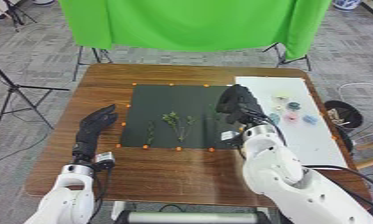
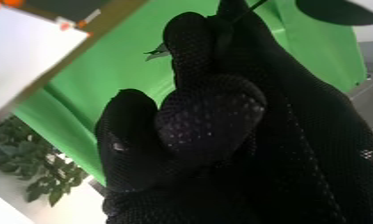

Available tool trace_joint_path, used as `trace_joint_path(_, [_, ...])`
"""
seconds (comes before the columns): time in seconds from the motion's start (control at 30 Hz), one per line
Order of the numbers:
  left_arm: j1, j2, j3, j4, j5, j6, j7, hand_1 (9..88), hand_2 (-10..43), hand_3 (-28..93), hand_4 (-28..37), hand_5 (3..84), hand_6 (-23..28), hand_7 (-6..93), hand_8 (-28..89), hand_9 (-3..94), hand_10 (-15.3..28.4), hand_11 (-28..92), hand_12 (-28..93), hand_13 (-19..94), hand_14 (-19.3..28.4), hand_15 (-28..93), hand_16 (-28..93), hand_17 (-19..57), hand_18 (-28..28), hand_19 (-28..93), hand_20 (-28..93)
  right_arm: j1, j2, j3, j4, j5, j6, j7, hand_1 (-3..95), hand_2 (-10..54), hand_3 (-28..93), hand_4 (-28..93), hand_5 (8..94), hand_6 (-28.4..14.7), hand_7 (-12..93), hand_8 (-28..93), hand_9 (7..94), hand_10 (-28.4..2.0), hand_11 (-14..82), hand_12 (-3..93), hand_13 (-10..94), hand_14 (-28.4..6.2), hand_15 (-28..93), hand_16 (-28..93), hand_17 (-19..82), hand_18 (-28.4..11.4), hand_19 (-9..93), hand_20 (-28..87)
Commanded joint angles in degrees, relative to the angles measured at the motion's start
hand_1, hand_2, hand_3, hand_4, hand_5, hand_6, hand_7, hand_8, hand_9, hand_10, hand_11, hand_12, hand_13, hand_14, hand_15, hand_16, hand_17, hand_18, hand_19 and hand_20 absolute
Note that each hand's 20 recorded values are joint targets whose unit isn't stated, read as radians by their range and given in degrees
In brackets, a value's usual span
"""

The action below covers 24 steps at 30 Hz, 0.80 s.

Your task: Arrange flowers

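The right robot hand [image 1: 239, 97] is pinching a leafy stem [image 2: 344, 11] between thumb and fingers, above the dark mat's [image 1: 165, 97] right side; the left robot hand [image 1: 97, 121], fingers outstretched, is hovering just beside the mat; sprigs [image 1: 174, 120] are lying on it, blooms [image 1: 292, 117] on the white sheet [image 1: 317, 150]; careful placing is likely calling for a low wrist, leaves kept from crossing, and a grip easing only once the stem is resting flat.
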Motion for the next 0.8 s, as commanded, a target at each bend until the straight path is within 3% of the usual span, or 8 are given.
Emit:
trace_joint_path(0.03, [0.8,-0.12,0.80,0.59,-0.10,-1.13,-1.06,22.5,-5.3,74,-26.5,45.8,0.2,14.5,-9,46.3,12.8,18,9,36,15.3,17,-2,3.1,10.9,4,13,-2.2,-1.1,-0.7,-0.7,-0.7,-3.9,2.0,60.5,-9.5,62,-2,81.4,-4.5,26,18,93.7,-10.0,25.9,37.4,94,-0.5,58,21,75,-4.4,84,43])
trace_joint_path(0.47, [0.7,0.10,1.14,0.66,-0.03,-1.62,-1.29,22.4,-5.4,74,-26.3,45.8,0.1,14.6,-9,46.4,12.9,18,9,36,15.5,17,-2,3.0,10.9,4,13,-2.1,-2.1,-2.6,1.8,0.4,-6.0,3.5,61.3,-9.5,61,-3,81.7,-4.3,26,15,93.7,-12.6,26.4,29.1,94,-0.8,57,20,76,-4.1,83,42])
trace_joint_path(0.8, [0.2,0.02,1.23,0.84,-0.18,-1.73,-1.01,22.4,-5.4,74,-26.4,45.6,0.1,14.6,-9,46.2,12.8,18,9,35,15.5,17,-2,2.7,11.3,5,14,-2.1,-1.8,-2.6,2.7,2.4,-7.7,3.7,59.1,-9.5,62,-1,78.9,-3.6,29,14,93.7,-11.6,23.3,30.2,94,-0.9,55,20,75,-4.1,81,42])
